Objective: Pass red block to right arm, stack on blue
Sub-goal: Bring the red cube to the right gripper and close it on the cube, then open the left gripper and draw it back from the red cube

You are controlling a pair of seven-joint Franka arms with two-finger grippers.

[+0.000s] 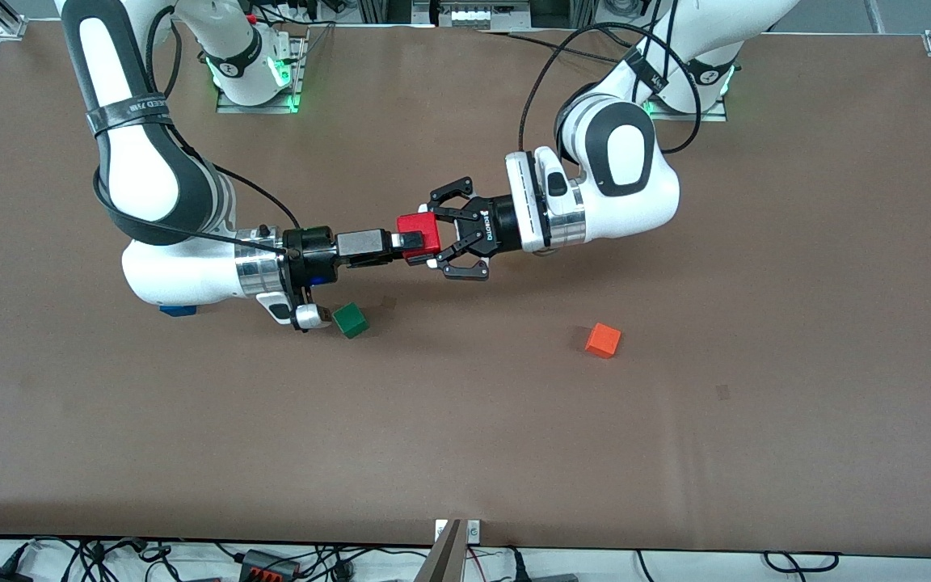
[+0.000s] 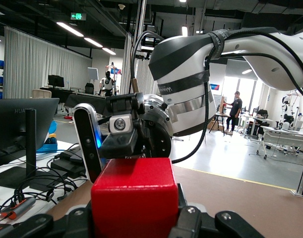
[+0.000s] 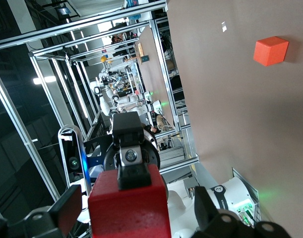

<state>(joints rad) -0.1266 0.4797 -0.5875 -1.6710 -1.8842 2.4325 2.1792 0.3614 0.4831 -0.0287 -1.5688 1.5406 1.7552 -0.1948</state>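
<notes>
Left gripper clamps the red block; right gripper seemingly spread around its end.

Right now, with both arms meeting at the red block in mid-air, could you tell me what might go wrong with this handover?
1. The left end effector is shut on the red block, while the right end effector has only reached one end of it. If the left lets go early, the block could drop to the table.

2. The blue cube sits mostly hidden under the right arm, with the green cube close by, so lowering to stack could knock either one.
</notes>
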